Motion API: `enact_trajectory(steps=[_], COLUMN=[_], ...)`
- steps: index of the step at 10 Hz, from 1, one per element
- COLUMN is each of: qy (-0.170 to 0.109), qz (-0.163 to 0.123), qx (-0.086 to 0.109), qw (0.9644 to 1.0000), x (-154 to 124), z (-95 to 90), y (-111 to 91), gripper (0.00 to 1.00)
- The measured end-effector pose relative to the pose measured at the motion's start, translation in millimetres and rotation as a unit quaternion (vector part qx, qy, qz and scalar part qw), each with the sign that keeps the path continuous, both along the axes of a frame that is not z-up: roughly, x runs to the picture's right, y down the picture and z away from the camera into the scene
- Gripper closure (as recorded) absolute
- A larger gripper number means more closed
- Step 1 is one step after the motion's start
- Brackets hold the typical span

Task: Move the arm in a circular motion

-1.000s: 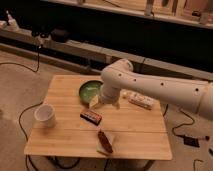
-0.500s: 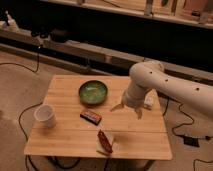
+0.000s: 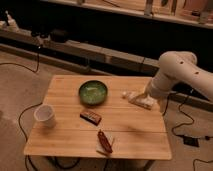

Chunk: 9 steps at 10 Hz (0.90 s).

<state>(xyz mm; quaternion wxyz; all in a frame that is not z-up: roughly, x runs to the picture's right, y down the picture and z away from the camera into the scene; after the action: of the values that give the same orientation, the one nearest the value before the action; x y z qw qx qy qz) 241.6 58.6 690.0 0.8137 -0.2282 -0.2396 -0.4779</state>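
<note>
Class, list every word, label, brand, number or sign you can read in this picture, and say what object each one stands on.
No text can be read anywhere.
Dark bar near the green bowl: any label is too blurred to read.
Red packet at the front edge of the table: print too blurred.
White cup: no marking seen.
The arm shows no lettering; its claw hangs low over the table's right side.

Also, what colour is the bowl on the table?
Green, in the camera view: the bowl is left of the gripper of the arm.
</note>
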Motion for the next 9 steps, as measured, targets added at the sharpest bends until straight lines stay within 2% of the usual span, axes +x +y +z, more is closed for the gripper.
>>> enact_trajectory(steps=[2,3,4,5,6,7,9], qy=[0.039,0.051,0.053,0.046,0.040,0.026,-0.010], qz=[-0.004,-0.007,-0.013,-0.025,-0.036,-0.056,-0.101], qx=[0.035,0.049,0.060,0.076,0.083,0.095,0.123], qw=[0.9986,0.9975,0.9967,0.9958,0.9951,0.9936,0.9871], x=[33.7,41.4,37.2,19.2,3.1,-24.5,-78.7], z=[13.2,19.2,30.2,49.3,63.6,80.4,99.2], y=[-49.6,-67.4,-81.7,-97.1,-103.7,-109.3,-116.2], gripper=[0.20,0.20,0.20,0.20,0.20,0.20,0.20])
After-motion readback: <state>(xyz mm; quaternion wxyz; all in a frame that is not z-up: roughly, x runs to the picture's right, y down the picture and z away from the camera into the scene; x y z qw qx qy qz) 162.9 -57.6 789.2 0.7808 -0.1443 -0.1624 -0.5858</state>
